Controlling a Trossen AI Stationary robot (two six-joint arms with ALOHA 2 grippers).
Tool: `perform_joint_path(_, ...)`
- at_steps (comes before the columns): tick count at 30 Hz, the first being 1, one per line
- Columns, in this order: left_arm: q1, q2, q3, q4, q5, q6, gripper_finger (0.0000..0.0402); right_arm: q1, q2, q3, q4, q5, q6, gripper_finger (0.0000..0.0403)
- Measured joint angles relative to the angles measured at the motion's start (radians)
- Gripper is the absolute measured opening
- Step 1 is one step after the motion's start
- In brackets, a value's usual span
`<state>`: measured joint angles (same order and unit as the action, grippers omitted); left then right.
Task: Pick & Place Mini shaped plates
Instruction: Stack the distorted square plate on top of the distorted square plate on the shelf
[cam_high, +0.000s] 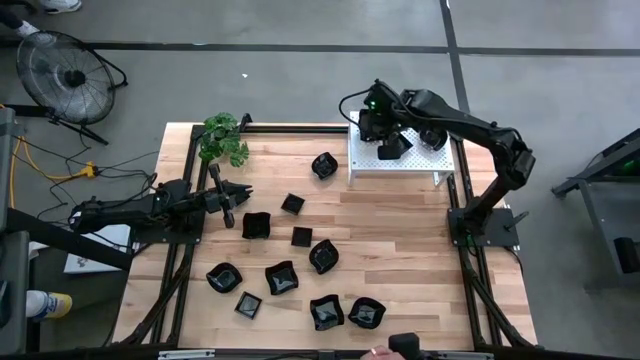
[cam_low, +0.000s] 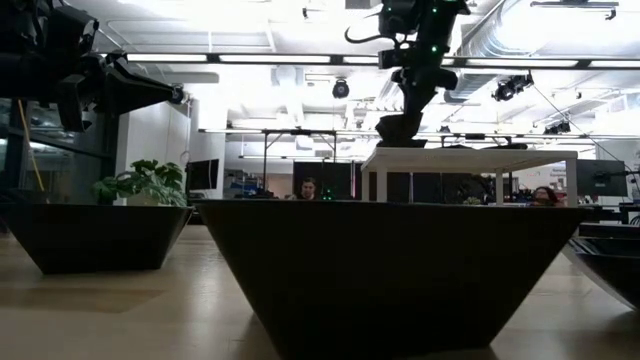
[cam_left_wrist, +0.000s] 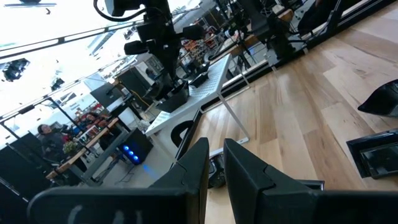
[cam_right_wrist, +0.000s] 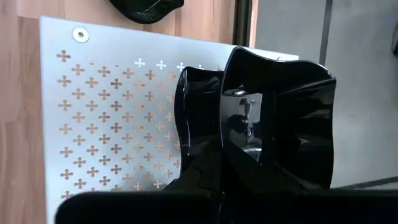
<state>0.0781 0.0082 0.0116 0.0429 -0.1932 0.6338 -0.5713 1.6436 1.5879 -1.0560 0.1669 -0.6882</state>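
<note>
The wavy-edged black plate (cam_right_wrist: 277, 118) is held open side up in the right gripper (cam_right_wrist: 239, 158), whose fingers are pinched on its rim, just above the white perforated rack (cam_high: 395, 165) at about one o'clock on the tabletop (cam_high: 400, 240). The high view shows another dark dish (cam_high: 433, 139) already on the rack toward its right end.

The step in hand looks like the set-down. To do it well, the plate should be lowered onto bare rack surface, clear of that dish and away from the rack's edge. It should rest steady before the fingers part, as glossy ware released too soon is likely to slide or topple. Then the arm should lift straight up.

The remaining mini plates (cam_high: 281, 277) lie scattered from the centre down toward six and seven o'clock, with one (cam_high: 324, 165) just left of the rack. The left gripper (cam_high: 240, 193) waits at nine o'clock, its fingers nearly together on nothing, beside a square plate (cam_high: 257, 225) and a small potted plant (cam_high: 224, 137).
</note>
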Motion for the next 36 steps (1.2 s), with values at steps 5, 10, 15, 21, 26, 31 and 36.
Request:
perform_joint_path(5,0.0,0.0,0.0,0.0,0.0,0.0,0.0046,-0.013,0.005,0.0,-0.001,-0.036,0.005,0.0)
perform_joint_path(10,0.0,0.0,0.0,0.0,0.0,0.0,0.0046,-0.021,0.027,0.0,0.001,-0.063,0.002,0.0)
perform_joint_path(15,0.0,0.0,0.0,0.0,0.0,0.0,0.0046,-0.024,0.04,0.0,0.008,-0.03,0.0,0.0)
perform_joint_path(21,0.0,0.0,0.0,0.0,0.0,0.0,0.0046,-0.025,0.04,0.0,0.005,-0.025,-0.001,0.0)
perform_joint_path(26,0.0,0.0,0.0,0.0,0.0,0.0,0.0046,-0.025,0.04,0.0,-0.006,-0.052,0.0,0.0)
perform_joint_path(31,0.0,0.0,0.0,0.0,0.0,0.0,0.0046,-0.025,0.04,0.0,-0.009,-0.058,0.01,0.0)
perform_joint_path(36,0.0,0.0,0.0,0.0,0.0,0.0,0.0046,-0.025,0.04,0.0,-0.01,-0.058,0.015,0.0012)
